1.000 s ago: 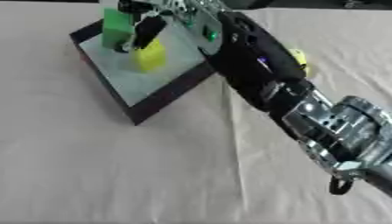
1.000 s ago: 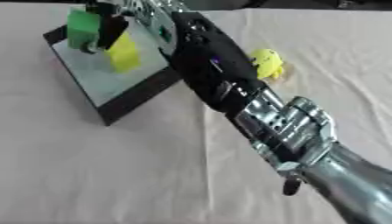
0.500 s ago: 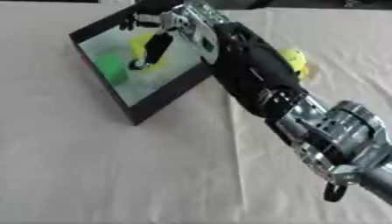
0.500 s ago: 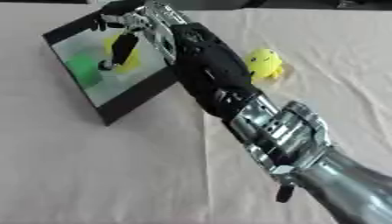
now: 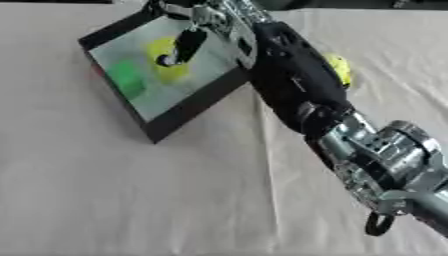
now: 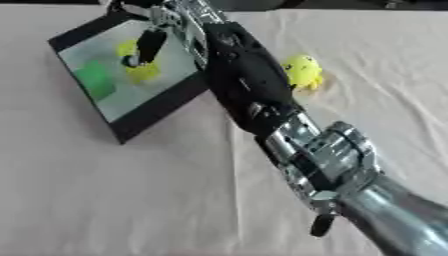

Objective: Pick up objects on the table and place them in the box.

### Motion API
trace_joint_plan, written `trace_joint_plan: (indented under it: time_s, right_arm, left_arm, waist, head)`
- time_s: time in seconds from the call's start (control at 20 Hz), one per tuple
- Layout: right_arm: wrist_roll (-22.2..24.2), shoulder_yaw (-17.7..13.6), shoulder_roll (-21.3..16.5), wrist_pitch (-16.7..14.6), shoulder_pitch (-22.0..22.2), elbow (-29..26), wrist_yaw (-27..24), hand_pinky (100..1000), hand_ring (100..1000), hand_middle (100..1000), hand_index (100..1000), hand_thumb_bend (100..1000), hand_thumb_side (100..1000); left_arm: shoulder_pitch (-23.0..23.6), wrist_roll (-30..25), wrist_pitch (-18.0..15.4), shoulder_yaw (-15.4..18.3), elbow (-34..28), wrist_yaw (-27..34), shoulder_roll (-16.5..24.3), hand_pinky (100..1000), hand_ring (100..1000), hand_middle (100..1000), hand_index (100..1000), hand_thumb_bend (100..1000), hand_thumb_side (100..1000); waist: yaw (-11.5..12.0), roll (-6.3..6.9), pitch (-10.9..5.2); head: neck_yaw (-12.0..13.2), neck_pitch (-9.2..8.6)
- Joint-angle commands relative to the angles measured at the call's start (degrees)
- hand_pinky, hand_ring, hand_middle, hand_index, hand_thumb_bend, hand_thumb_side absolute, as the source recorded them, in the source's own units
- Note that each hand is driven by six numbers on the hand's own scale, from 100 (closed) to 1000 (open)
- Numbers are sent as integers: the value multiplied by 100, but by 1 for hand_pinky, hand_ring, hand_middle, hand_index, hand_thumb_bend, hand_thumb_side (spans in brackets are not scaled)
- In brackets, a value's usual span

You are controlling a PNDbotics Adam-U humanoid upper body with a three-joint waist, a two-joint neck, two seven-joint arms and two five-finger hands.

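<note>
Reaching across from the lower right, the right hand (image 5: pixel 194 30) hangs over the box (image 5: pixel 188 107) at the far left of the tabletop (image 5: pixel 131 200). Its fingers (image 5: pixel 185 46) point left, nearly level, over the box's back wall, loosely straight and apart, with nothing between them. A dark fingertip sits just above a yellow block (image 6: pixel 138 69) that lies on the pale floor of the box. Beside that, further to the left in the same box, lies a green block (image 6: pixel 94 80); the two are apart from each other.

The box is shallow, with black walls, and stands askew on the beige cloth that covers the tabletop. The black forearm (image 5: pixel 293 82) crosses the near right corner of the box and hides part of its wall.

Behind the forearm, out on the cloth to the right of the box, sits a small yellow toy (image 6: pixel 302 71), best seen from the right eye view; from the left eye view the arm covers most of it. Silver joints (image 5: pixel 385 160) of the arm fill the lower right corner. The left hand does not show.
</note>
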Motion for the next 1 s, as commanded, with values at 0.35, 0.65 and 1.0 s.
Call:
trace_joint_plan:
  time_s: [0.35,0.65,1.0]
  right_arm:
    - [319,-52,-1520,-61,6,-722,-969,919,861,804,898,433,247]
    - [712,248,-2603,108,450,-1147,-2025,922,874,817,904,438,293]
    - [965,351,-3240,-111,1139,-1403,-2295,929,885,829,914,436,296]
  left_arm:
    - [115,77,-19,150,-40,-31,189,830,633,712,803,120,754]
    - [136,66,-26,139,-28,-34,220,830,634,713,804,120,754]
    - [148,93,-58,173,-43,-46,241,829,635,714,804,122,751]
  waist:
    - [-217,17,-232]
    - [-335,27,-253]
    - [-368,57,-246]
  head:
    - [250,-8]
    - [337,-8]
    - [391,-8]
